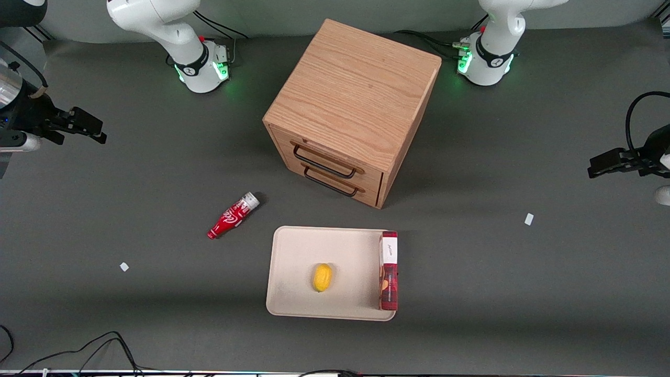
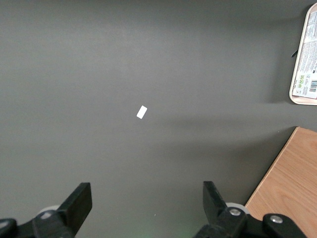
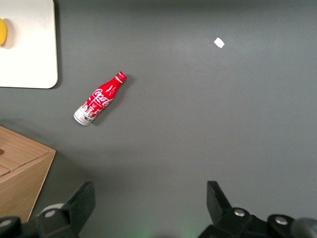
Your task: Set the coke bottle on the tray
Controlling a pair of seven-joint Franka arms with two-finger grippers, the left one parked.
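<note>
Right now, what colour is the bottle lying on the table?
Red with white writing; the bottle shows best in the right wrist view.

A robot lab — bolted-down arm bases and loose cables on a grey table.

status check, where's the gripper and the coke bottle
Gripper open, high over bare table. Slim red coke bottle lying flat beside cream tray. Yellow lemon, red box on tray; room remains.

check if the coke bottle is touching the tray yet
Apart. The front view shows bare table between the coke bottle and the tray; the open gripper hangs well away.
</note>
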